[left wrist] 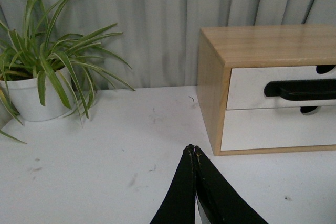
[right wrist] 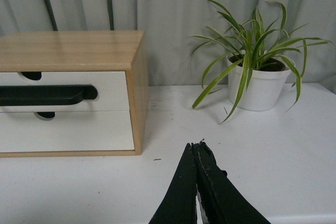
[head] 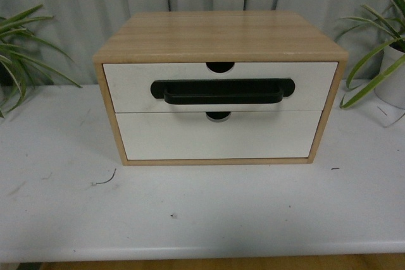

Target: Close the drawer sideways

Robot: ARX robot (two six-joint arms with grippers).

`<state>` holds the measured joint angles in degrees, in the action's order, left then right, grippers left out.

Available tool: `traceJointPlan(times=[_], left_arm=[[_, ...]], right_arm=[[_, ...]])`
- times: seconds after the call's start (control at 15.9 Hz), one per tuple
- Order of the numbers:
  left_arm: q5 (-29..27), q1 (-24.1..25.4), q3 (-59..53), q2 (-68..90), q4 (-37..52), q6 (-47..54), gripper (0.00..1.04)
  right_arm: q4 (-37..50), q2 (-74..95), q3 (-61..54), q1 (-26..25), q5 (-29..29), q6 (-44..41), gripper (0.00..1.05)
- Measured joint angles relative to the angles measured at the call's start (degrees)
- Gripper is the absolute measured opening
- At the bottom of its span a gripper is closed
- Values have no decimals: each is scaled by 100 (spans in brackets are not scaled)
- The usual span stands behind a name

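Observation:
The drawer [head: 133, 86] has a white front, a long black bar handle [head: 221, 91] and a half-round notch in its top edge. It sits in the upper slot of a light wood cabinet [head: 218, 36], its front flush with the one below. It also shows in the left wrist view [left wrist: 247, 87] and the right wrist view [right wrist: 110, 85]. My left gripper [left wrist: 192, 148] is shut and empty over the table, left of the cabinet. My right gripper [right wrist: 197, 144] is shut and empty, right of the cabinet. Neither arm shows in the front view.
A handle-less white drawer [head: 218, 137] sits below. The cabinet stands on a white table [head: 202, 207]. A potted plant [left wrist: 42, 72] stands at the back left and another [right wrist: 257, 66] at the back right. Grey curtains hang behind.

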<state>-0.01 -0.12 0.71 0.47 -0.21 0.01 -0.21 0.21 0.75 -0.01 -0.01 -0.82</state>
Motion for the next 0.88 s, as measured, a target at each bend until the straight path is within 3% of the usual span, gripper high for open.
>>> traceJointPlan(times=[0.06, 0.13, 0.25, 0.57, 0.63, 0.88], left_arm=[[0, 0, 0, 0, 0, 0, 2], [-2, 0, 0, 0, 0, -2, 6], [0, 0, 0, 0, 0, -2, 35], [0, 0, 0, 0, 0, -2, 94], [0, 0, 0, 0, 0, 2, 99], [0, 0, 0, 0, 0, 0, 98]], right_arm=[[0, 0, 0, 0, 0, -4, 3], [2, 0, 0, 0, 0, -2, 15], [0, 0, 0, 0, 0, -2, 42], [2, 0, 0, 0, 0, 2, 100], [0, 0, 0, 0, 0, 0, 97], [0, 0, 0, 0, 0, 0, 98]])
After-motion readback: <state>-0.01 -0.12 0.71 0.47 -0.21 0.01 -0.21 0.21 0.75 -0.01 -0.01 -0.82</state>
